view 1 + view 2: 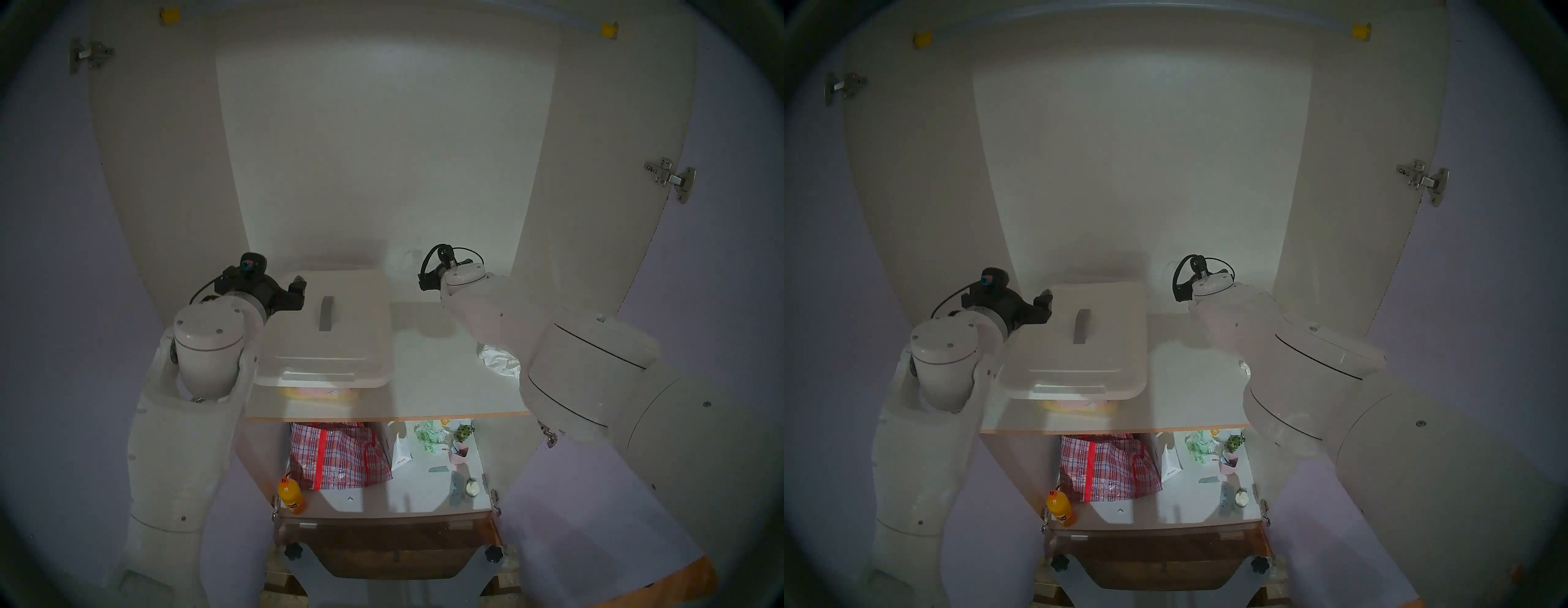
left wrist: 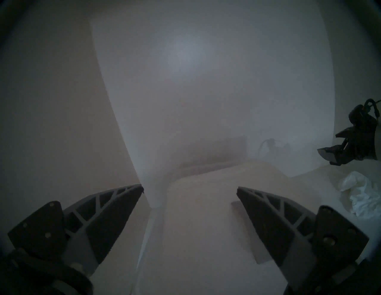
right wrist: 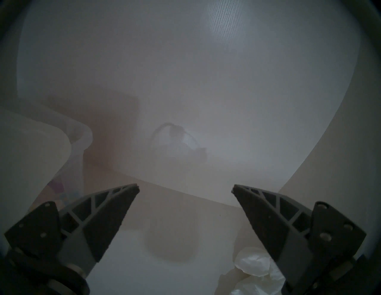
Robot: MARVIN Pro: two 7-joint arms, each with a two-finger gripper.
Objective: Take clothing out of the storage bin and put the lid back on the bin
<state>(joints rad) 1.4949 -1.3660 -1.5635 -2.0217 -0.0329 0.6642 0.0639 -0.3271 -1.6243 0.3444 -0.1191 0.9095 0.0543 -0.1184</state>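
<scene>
The white lid (image 1: pixel 339 335) with its grey handle (image 1: pixel 326 314) lies on top of the see-through storage bin (image 1: pixel 322 392) on the upper shelf (image 1: pixel 428 382); only the bin's front shows under it. In the right wrist view the bin's far corner (image 3: pixel 80 140) sticks out past the lid (image 3: pixel 31 154). My left gripper (image 1: pixel 299 293) is open and empty over the lid's far left corner (image 2: pixel 195 226). The white wrinkled clothing (image 1: pixel 500 361) lies on the shelf to the right, partly hidden by my right arm. My right gripper (image 3: pixel 185 188) is open and empty above the shelf, with the clothing (image 3: pixel 253 274) just below it.
The cabinet's back wall (image 1: pixel 382 170) and side walls stand close around both arms. On the lower shelf are a red-and-blue checked bag (image 1: pixel 339 454), an orange bottle (image 1: pixel 292 496), a white packet (image 1: pixel 401 452) and a pink cup (image 1: pixel 458 452).
</scene>
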